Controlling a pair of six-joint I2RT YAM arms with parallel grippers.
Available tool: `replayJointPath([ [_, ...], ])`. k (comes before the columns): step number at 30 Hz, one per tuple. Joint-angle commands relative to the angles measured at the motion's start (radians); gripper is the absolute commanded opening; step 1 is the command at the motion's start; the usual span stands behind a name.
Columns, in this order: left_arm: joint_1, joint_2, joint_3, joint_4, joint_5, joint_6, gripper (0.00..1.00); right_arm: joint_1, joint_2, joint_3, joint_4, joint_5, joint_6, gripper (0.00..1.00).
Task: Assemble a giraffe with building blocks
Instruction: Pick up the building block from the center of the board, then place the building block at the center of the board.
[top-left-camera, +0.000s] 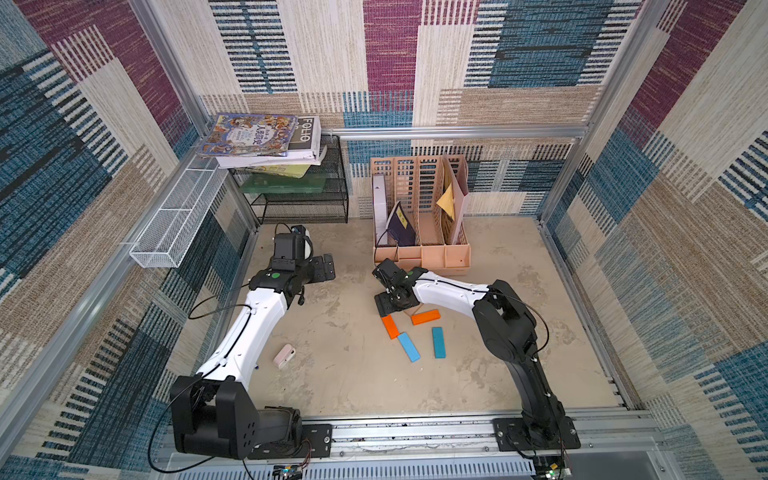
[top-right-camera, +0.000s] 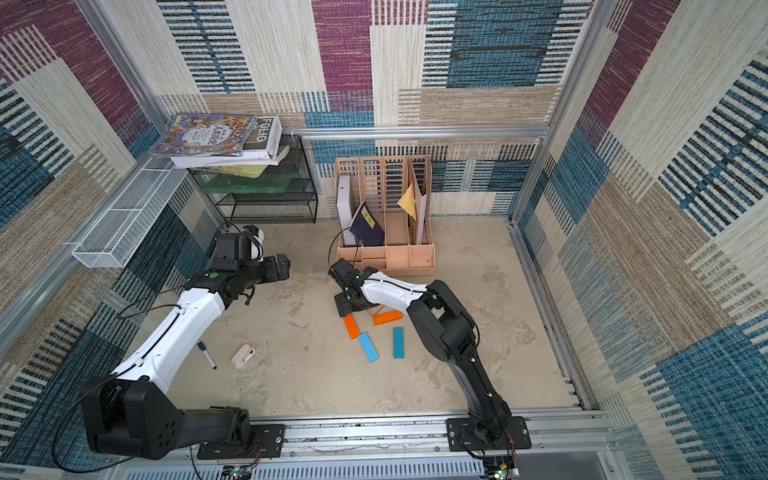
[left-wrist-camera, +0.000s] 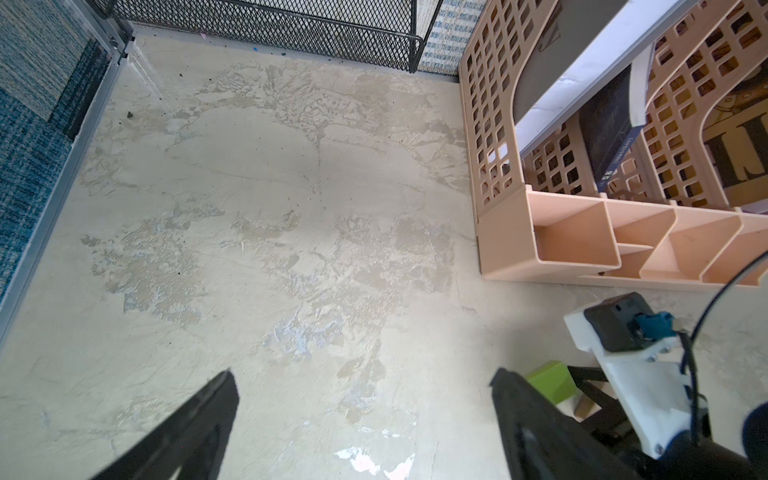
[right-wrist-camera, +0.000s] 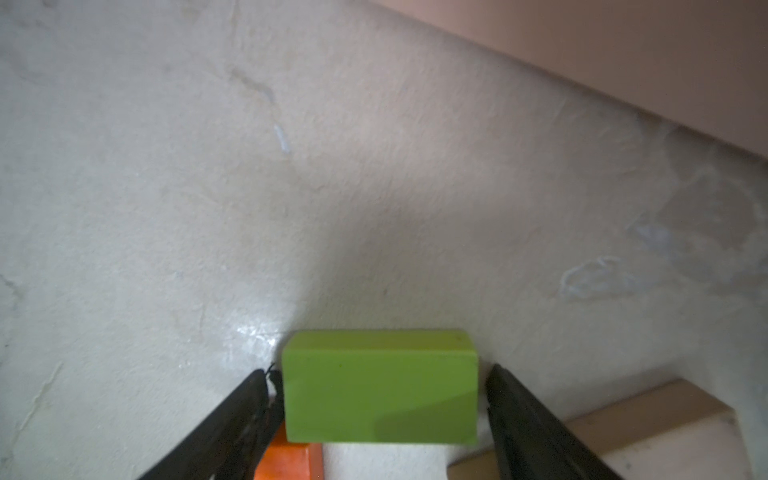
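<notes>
Two orange blocks (top-left-camera: 390, 326) (top-left-camera: 425, 317) and two blue blocks (top-left-camera: 409, 347) (top-left-camera: 438, 342) lie flat on the table, right of centre. My right gripper (top-left-camera: 384, 305) is low over the far end of that group. In the right wrist view the lime-green block (right-wrist-camera: 380, 390) sits between its fingers: one finger touches it, and a narrow gap shows at the other. Behind the green block lie an orange block's end (right-wrist-camera: 291, 457) and the tan block (right-wrist-camera: 648, 419). My left gripper (top-left-camera: 328, 268) hangs wide open over bare table (left-wrist-camera: 291, 249), holding nothing.
A peach file organiser (top-left-camera: 422, 253) stands just beyond the right gripper. A black mesh rack (top-left-camera: 299, 203) with books is at the back left, and a white wire basket (top-left-camera: 174, 216) hangs on the left wall. A pinkish case (top-right-camera: 243, 355) and a marker pen (top-right-camera: 206, 354) lie beside the left arm.
</notes>
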Motion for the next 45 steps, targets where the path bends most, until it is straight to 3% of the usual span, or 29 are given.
replayJointPath([
  [1, 0.001, 0.003, 0.005, 0.01, 0.011, -0.003, 0.99, 0.004, 0.009, 0.003, -0.016, 0.017, 0.011, 0.7],
  [4, 0.001, 0.003, 0.005, 0.01, 0.012, -0.003, 0.99, 0.001, 0.005, -0.001, -0.021, 0.035, 0.028, 0.57],
  [6, 0.001, 0.005, 0.006, 0.01, 0.013, -0.003, 0.99, -0.006, -0.002, -0.004, -0.024, 0.048, 0.049, 0.55],
  [21, 0.001, 0.013, 0.014, 0.01, 0.022, 0.0, 0.99, -0.065, 0.036, -0.007, -0.06, 0.118, 0.184, 0.55],
  [29, 0.001, 0.021, 0.019, 0.01, 0.027, -0.003, 0.99, -0.071, 0.073, 0.044, -0.088, 0.18, 0.187, 0.56],
  [45, 0.001, 0.03, 0.028, 0.004, 0.033, 0.0, 0.99, -0.075, 0.076, 0.046, -0.086, 0.186, 0.188, 0.57],
])
